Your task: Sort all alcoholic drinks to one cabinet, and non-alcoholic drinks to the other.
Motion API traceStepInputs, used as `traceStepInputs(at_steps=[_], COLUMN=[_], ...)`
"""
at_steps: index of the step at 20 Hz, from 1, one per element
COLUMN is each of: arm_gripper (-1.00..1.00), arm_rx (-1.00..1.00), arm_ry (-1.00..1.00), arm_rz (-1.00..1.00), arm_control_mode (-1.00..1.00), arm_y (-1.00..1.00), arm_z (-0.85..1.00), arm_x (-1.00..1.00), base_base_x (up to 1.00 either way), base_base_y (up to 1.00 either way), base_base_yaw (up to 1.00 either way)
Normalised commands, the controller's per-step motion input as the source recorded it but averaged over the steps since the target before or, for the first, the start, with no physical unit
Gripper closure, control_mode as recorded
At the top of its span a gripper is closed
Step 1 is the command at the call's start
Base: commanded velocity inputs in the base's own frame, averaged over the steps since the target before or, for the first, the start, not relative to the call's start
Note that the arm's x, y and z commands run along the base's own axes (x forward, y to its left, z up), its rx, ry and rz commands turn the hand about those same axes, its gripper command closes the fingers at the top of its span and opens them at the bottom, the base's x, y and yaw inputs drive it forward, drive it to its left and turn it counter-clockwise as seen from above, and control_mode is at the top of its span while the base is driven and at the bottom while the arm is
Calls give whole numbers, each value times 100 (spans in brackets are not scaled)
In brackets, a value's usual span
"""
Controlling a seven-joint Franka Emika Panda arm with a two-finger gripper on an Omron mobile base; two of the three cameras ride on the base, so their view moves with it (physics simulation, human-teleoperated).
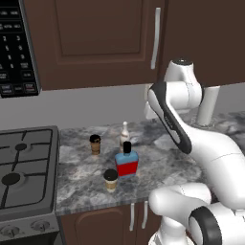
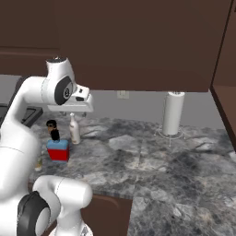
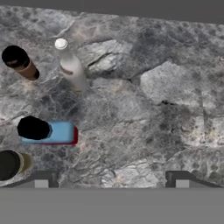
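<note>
While nothing is yet being carried, the wall cabinet (image 1: pixel 95 43) with its slim silver bar handle (image 1: pixel 155 38) is being kept shut above the surface (image 1: pixel 158 158), so the sorting is being judged as barely begun; the door would probably have to be opened before any drink is lifted. The marbled surface is being used as the holding place for all four drinks, which are being kept together just right of the stove (image 1: pixel 24 167), upright and apart from one another, presumably so that each can be taken singly. The arm is being held high over the bare stone to the right of that group, with the gripper (image 3: pixel 111 179) pointing down and its jaws spread wide, grasping nothing. The squat blue bottle (image 1: pixel 127 162) is being shown in the middle of the group; the slim pale bottle (image 1: pixel 124 133) is standing behind it, nearer the wall; one tan cup (image 1: pixel 95 144) is standing to the stove side, and the other cup (image 1: pixel 110 180) is standing close to the front edge.

The cabinet door and stove are being shown by the left base view; a paper towel roll (image 2: pixel 174 113) further along the surface is being shown by the right base view; the drinks' caps and lids are being seen from above in the hand view, where the blue bottle (image 3: pixel 48 131) is lying between the two cups.
</note>
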Motion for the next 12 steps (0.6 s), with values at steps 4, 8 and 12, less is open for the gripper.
traceStepInputs(at_steps=[4, 8, 12], arm_gripper=[-100, -100, -100], arm_rx=[-9, -5, -1], arm_ry=[0, 0, 0], arm_rz=[0, 0, 0], arm_control_mode=[-100, -100, -100], arm_y=[39, 46, 41], arm_z=[-24, -21, -17], arm_x=[-36, -30, -38], base_base_x=[0, 0, 0], base_base_y=[0, 0, 0], base_base_yaw=[0, 0, 0])
